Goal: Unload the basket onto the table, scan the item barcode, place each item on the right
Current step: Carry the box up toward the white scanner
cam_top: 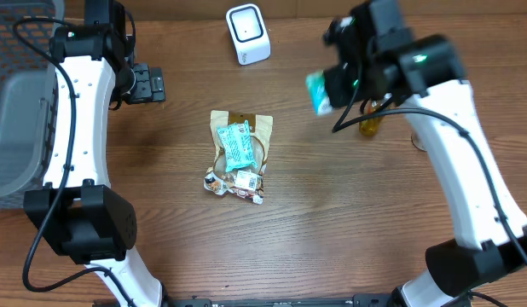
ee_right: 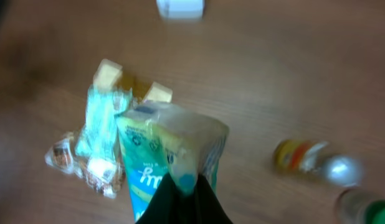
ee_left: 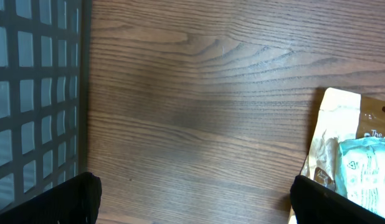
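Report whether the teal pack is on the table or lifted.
Lifted: the right gripper is shut on the pack, clear of the table.

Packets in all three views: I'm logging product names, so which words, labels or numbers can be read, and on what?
"The": beige pouch, left wrist view; the rest is cut off.
Teal packet, held: white script, too blurred to read.
Small wrappers, overhead: too small to read.
White scanner: no legible text.
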`<state>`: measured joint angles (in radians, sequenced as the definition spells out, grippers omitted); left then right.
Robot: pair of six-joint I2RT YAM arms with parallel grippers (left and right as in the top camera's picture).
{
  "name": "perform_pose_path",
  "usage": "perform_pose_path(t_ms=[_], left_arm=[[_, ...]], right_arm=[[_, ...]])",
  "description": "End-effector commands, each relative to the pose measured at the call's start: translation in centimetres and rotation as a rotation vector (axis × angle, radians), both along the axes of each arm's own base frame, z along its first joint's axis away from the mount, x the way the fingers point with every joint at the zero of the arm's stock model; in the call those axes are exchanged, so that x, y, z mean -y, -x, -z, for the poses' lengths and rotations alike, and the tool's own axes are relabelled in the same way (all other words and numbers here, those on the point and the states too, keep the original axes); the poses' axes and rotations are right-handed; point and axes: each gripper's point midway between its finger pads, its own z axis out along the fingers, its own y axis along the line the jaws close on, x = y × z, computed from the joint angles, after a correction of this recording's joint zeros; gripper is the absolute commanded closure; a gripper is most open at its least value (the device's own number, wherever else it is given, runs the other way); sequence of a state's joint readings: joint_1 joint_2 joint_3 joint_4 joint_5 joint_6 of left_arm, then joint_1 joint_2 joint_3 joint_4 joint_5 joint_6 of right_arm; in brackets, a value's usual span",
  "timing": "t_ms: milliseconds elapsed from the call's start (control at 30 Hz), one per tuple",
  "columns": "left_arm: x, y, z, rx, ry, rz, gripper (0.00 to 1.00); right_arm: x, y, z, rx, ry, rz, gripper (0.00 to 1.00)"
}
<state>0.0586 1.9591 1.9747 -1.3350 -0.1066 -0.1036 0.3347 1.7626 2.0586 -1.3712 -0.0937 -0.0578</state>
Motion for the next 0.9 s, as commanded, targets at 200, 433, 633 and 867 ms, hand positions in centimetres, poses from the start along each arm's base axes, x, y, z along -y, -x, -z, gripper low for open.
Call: perform_pose_path(t_ms=[200,433,633,867], left_arm=[[0.2,-0.3,-0.6,0.018,-0.008,0.016,0.00],[0.2,-0.3,-0.6,0.018,-0.008,0.017,0.00],[0.2,-0.3,-0.6,0.018,-0.008,0.016,0.00],[0.2,-0.3,-0.6,0.018,-0.008,0.017,0.00]], right_arm=[[1.2,0.4,-13.7,0.361,-0.102,0.064,0.97],[0.5,-3.7,-12.8,0.427,-0.038,0.072,0.96],[-2.3,-8.8,-10.3,0.504,0.083,0.023,0.96],[-5.7,-14.3,-5.1,0.556,0.262,-0.082,0.96]])
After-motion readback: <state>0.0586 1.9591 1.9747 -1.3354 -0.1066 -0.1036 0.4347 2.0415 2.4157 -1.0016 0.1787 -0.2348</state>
